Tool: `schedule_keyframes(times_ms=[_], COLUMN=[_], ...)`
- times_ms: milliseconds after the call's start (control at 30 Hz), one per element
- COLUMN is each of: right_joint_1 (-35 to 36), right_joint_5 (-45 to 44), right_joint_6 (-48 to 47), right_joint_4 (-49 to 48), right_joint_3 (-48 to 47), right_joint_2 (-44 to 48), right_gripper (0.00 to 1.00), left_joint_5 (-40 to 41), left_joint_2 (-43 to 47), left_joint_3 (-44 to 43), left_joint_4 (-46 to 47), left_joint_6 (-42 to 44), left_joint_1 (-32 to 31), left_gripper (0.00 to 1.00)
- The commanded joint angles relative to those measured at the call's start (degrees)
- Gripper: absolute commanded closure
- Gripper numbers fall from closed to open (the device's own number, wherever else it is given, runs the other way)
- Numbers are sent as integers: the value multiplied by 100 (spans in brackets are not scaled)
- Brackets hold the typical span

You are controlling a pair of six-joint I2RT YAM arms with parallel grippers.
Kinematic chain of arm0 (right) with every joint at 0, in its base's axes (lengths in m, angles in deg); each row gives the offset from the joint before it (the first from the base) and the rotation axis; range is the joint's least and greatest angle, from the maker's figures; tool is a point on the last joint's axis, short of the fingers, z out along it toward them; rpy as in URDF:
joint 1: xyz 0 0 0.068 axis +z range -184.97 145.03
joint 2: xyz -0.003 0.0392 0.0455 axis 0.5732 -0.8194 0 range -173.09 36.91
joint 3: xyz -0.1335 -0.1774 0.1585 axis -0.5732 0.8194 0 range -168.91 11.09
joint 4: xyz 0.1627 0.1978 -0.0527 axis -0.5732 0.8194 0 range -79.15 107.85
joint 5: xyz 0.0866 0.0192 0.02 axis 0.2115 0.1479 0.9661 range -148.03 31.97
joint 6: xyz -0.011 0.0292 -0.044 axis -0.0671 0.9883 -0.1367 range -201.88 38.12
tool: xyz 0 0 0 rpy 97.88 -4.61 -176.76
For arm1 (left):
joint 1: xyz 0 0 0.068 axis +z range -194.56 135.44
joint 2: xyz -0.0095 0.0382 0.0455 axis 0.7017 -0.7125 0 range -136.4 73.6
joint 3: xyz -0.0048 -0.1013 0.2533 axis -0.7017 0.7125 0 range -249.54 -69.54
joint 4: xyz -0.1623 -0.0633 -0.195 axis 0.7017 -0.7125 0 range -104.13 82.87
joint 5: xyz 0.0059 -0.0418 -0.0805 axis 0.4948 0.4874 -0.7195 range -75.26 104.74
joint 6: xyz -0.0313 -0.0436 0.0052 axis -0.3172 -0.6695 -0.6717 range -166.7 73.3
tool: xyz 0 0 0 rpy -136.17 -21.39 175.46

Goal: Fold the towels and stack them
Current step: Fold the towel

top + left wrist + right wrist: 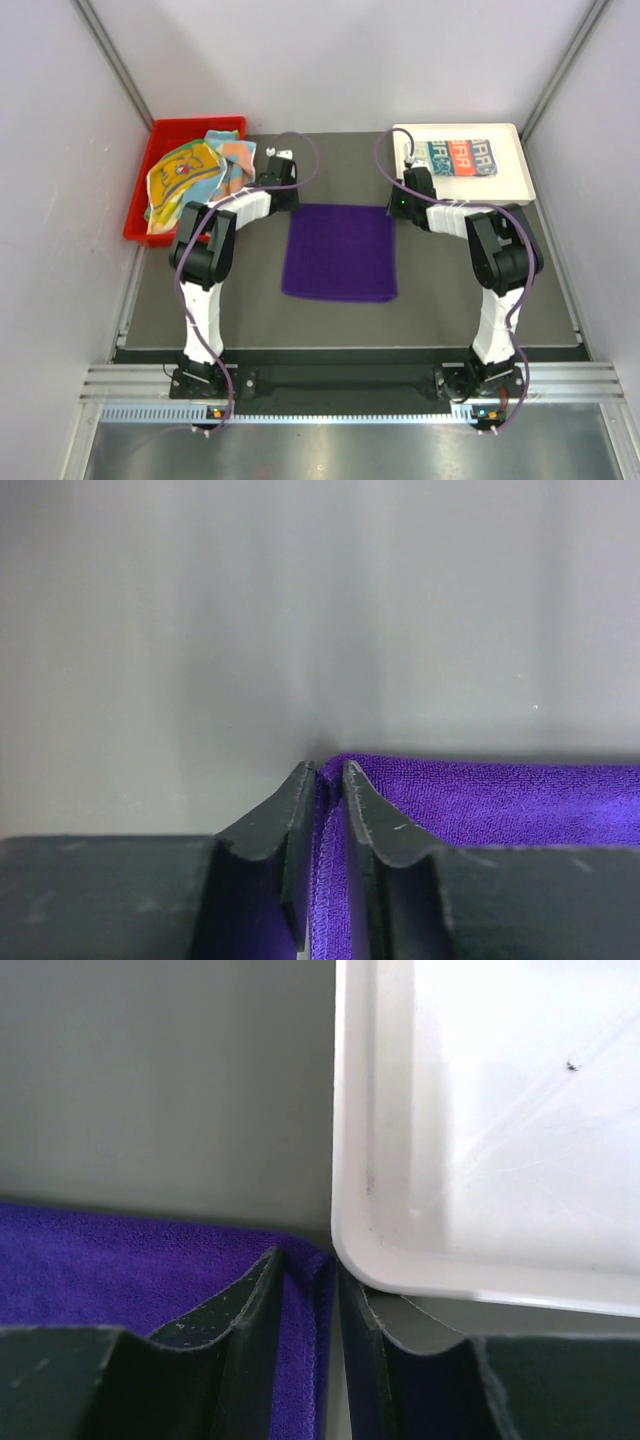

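Purple terry towel (338, 252) lies flat on dark mat (450, 300); left gripper (330, 780) and right gripper (308, 1270) each straddle a far corner. Risk: shallow grips slipping on lift; right finger snagging white plastic tray (350, 1110).

purple towel (339, 253), red bin (172, 134), white tray (480, 192)

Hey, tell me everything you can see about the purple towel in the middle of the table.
The purple towel is a plain deep-purple rectangle of soft, fuzzy cloth with a hemmed edge. It lies spread flat in the middle of the dark table. The left gripper straddles its far left corner, and the right gripper straddles its far right corner, right beside the white tray.
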Motion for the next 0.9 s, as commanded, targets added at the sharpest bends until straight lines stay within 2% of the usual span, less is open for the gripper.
schedule_keyframes(times_ms=[0, 100, 300, 500, 600, 733, 867], right_joint_1=[55, -7, -86, -226, -235, -244, -244], right_joint_5=[116, 230, 521, 652, 644, 583, 433], right_joint_6=[121, 226, 358, 411, 402, 402, 402], right_joint_4=[-378, -466, -633, -651, -598, -580, -466], right_joint_3=[-155, -111, 3, 47, 30, 73, 65], right_joint_2=[-61, -78, -61, -43, -70, -52, -35], right_gripper=[71, 72, 76, 75, 74, 73, 73], left_joint_5=[-60, -121, -297, -455, -456, -621, -640], left_joint_2=[-15, 56, 170, 328, 355, 416, 486], left_joint_3=[197, 311, 504, 733, 759, 829, 917], left_joint_4=[12, 153, 425, 681, 672, 874, 926], left_joint_6=[-68, -130, -384, -561, -596, -605, -605], left_joint_1=[42, 50, 129, 226, 235, 244, 253], left_gripper=[80, 84, 100, 100, 96, 84, 69])
